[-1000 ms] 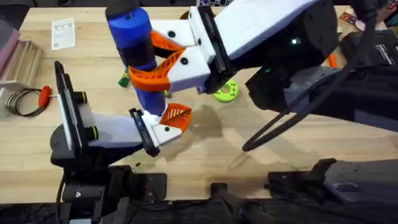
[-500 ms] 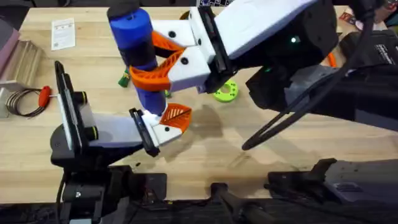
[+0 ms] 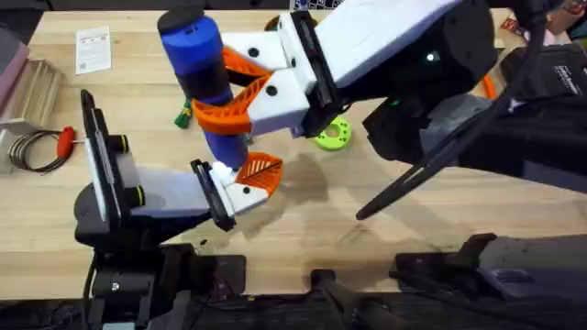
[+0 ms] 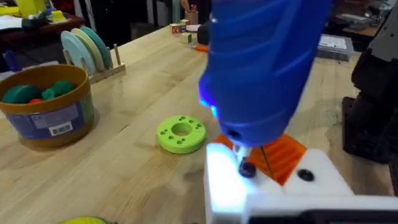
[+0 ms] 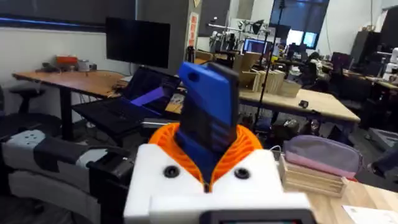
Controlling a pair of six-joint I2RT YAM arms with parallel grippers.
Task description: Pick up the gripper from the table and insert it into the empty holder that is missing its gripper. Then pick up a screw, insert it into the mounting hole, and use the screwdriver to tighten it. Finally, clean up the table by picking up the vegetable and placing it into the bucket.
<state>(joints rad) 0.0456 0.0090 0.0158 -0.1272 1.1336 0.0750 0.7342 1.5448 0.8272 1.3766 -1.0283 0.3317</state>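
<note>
My right gripper (image 3: 215, 88) reaches across from the right, its orange fingers (image 5: 239, 149) shut on the blue screwdriver (image 3: 204, 78). The screwdriver stands upright. Its lit tip presses down on a screw (image 4: 247, 169) in the white holder (image 3: 229, 192) at the tip of my left arm. The orange gripper finger (image 3: 260, 171) sits in that holder, beside the bit. The bucket (image 4: 46, 106) stands farther off on the table with green pieces inside. A small green and yellow piece (image 3: 183, 116), likely the vegetable, lies on the table behind the screwdriver.
A green round disc (image 3: 333, 134) with holes lies right of the screwdriver. At the left edge are a red-handled tool (image 3: 64, 139) with a wire coil, a wooden rack (image 3: 32, 87) and a paper card (image 3: 94, 49). A rack of discs (image 4: 87, 46) stands behind the bucket.
</note>
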